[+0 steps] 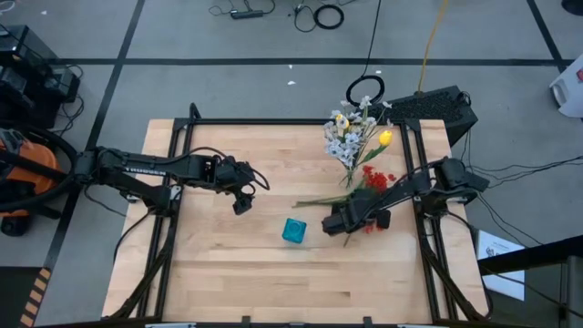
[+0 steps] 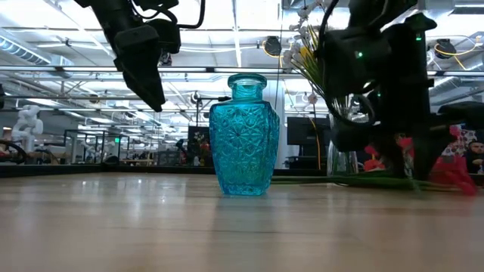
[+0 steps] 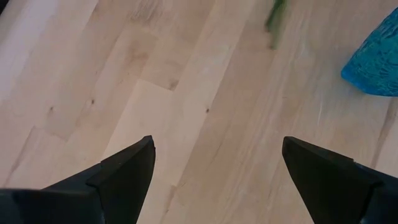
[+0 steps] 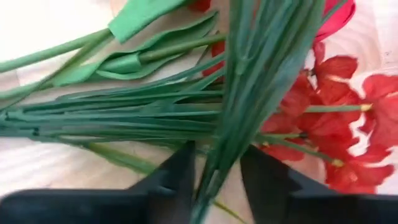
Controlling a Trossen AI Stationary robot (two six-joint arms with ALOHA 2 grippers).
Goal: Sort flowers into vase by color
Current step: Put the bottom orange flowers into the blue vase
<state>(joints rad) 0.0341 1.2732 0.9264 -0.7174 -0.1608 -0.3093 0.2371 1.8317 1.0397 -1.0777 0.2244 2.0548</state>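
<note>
A blue cut-glass vase (image 1: 293, 230) (image 2: 243, 136) stands upright on the wooden table. A bunch of red flowers (image 1: 373, 178) (image 4: 348, 118) lies flat on the table to its right, green stems (image 4: 124, 115) pointing toward the vase. My right gripper (image 1: 339, 223) (image 4: 217, 180) is low over these stems, closing, with a bundle of stems (image 4: 249, 81) running between its fingers. Whitish and yellow flowers (image 1: 355, 137) stand in a clear vase (image 2: 344, 151) at the far right. My left gripper (image 1: 244, 202) (image 3: 217, 168) hangs open above bare wood, left of the blue vase. My right gripper comes from above, pointing steeply down, with one finger (image 4: 177, 180) on each side of the green stem bundle (image 4: 214, 168), across the stems. Whether the fingers touch the stems I cannot tell. The flowers lie on the table.
The table's near half (image 1: 291, 282) is bare wood. Black frame rails (image 1: 182, 137) run along the table's left, right and far edges. The clear vase stands close behind the red flowers, near the right arm.
</note>
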